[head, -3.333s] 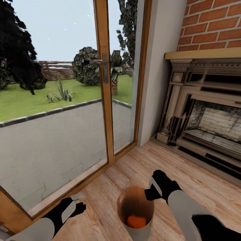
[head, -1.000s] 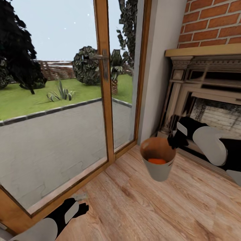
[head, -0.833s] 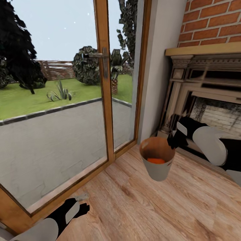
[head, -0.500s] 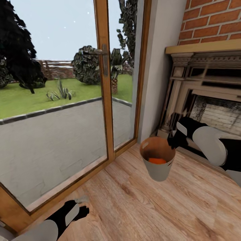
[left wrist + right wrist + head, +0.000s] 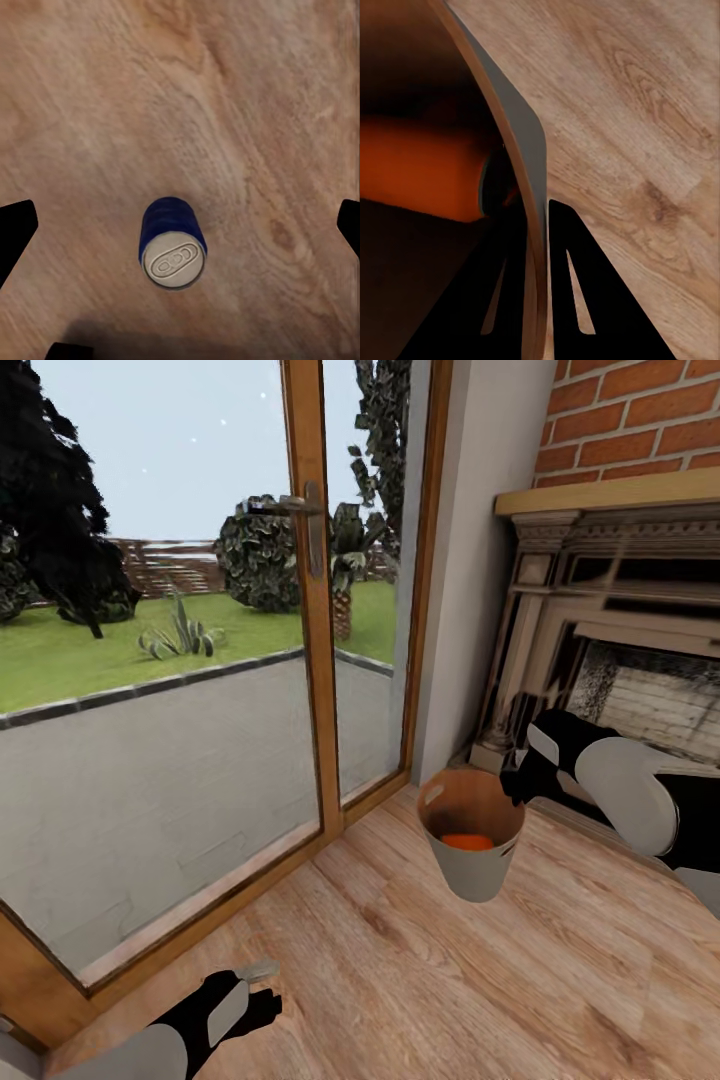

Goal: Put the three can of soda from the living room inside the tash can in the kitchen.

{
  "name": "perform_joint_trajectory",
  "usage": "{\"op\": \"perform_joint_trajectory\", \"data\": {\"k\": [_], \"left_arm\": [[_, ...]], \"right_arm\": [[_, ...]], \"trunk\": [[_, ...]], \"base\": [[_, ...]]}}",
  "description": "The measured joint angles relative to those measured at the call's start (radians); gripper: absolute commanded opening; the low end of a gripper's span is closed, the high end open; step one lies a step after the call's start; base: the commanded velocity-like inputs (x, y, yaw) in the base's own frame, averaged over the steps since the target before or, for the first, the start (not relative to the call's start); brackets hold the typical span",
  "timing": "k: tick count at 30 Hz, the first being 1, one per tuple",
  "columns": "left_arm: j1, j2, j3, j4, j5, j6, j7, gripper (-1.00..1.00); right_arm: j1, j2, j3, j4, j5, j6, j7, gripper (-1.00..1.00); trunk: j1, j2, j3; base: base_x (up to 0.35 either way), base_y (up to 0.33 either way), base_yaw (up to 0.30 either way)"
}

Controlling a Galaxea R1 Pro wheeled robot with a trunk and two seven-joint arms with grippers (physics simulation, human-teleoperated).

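My right gripper [image 5: 515, 785] is shut on the rim of the trash can [image 5: 470, 865], a pale grey tapered bin with a copper-brown inside, and holds it off the wood floor in front of the fireplace. An orange can of soda [image 5: 467, 841] lies in its bottom. In the right wrist view the rim [image 5: 521, 150] runs between the two fingers, with the orange can [image 5: 420, 169] inside. A dark blue can of soda [image 5: 172, 244] with a silvery top stands on the floor under my left gripper [image 5: 180, 229], which is open, its fingers far apart. The left gripper [image 5: 255, 995] is low by the door.
A wood-framed glass door [image 5: 315, 660] to the patio and lawn fills the left. A red-brick fireplace [image 5: 620, 640] with a carved surround stands at the right. Light wood floor [image 5: 400, 970] lies open between them.
Since 3.3 s ago my right arm has lifted the trash can up and to the right; it now holds still. The left gripper has edged right along the floor. The camera tilted slightly.
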Motion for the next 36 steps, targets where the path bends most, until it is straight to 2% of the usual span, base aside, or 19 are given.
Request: {"op": "perform_joint_trajectory", "data": {"k": [2, 11, 31, 36], "left_arm": [[0.0, -0.006, 0.0, 0.001, 0.0, -0.001, -0.002, 1.0], [0.0, -0.012, 0.0, 0.003, 0.0, -0.002, -0.044, 1.0], [0.005, -0.001, 0.007, 0.024, 0.006, -0.013, -0.046, 1.0], [0.009, 0.0, 0.008, 0.025, 0.006, -0.026, -0.047, 1.0]], "right_arm": [[0.0, 0.0, -0.001, 0.0, -0.001, 0.0, 0.0, -1.0], [0.0, 0.0, 0.005, 0.001, 0.004, 0.0, -0.001, -1.0], [0.0, -0.001, 0.003, 0.0, 0.002, 0.0, -0.001, -1.0], [0.0, -0.001, 0.003, 0.0, 0.001, 0.0, 0.0, -1.0]], "trunk": [[0.0, 0.0, 0.0], [0.034, -0.063, -0.028], [0.035, -0.063, -0.028], [0.054, -0.098, -0.044]], "base": [[0.0, 0.0, 0.0], [0.0, 0.0, 0.0], [0.0, 0.0, 0.0], [0.0, 0.0, 0.0]]}}
